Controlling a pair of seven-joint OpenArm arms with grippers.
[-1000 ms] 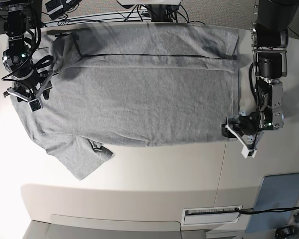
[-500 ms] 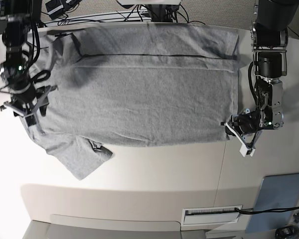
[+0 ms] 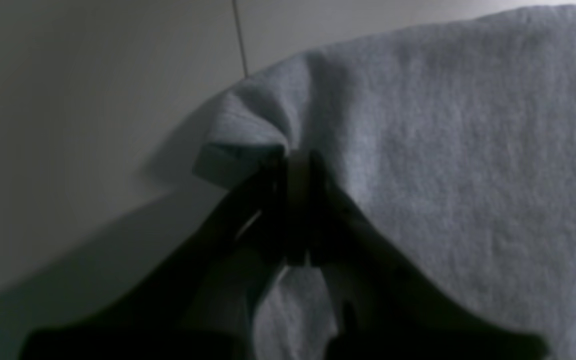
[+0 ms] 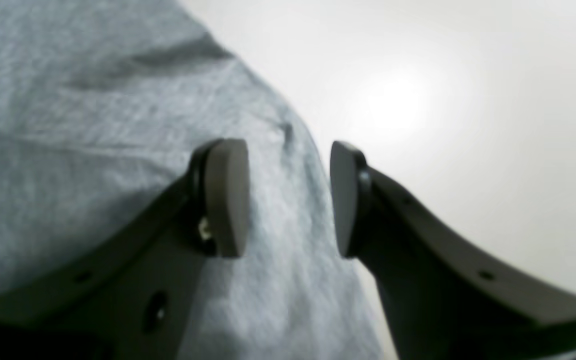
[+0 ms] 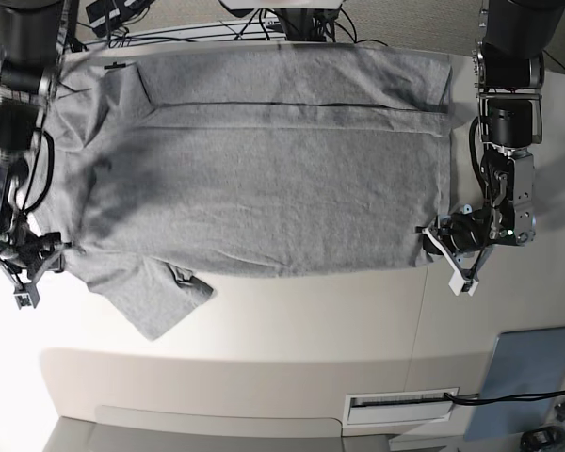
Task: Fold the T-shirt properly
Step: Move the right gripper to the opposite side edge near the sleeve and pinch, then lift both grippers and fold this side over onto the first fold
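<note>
The heather-grey T-shirt (image 5: 264, 179) lies spread flat across the table, plain side up, with a sleeve (image 5: 151, 297) sticking out at the front left. My left gripper (image 5: 431, 241) is shut on the shirt's front right corner. The left wrist view shows the gripper (image 3: 295, 165) pinching a bunched fold of grey cloth (image 3: 468, 150). My right gripper (image 5: 45, 262) is at the shirt's left edge, just above the sleeve. In the right wrist view the gripper (image 4: 285, 197) is open, with the cloth's edge (image 4: 68, 125) between its pads (image 4: 225, 197).
A blue-grey pad (image 5: 527, 377) lies at the front right of the table. A white slotted strip (image 5: 400, 405) sits at the front edge. Cables (image 5: 217, 28) run along the back. A table seam (image 5: 419, 320) runs in front of the left gripper.
My right arm has moved toward the front along the shirt's left edge, down to the sleeve. My left gripper has stayed at the front right corner, shifting slightly.
</note>
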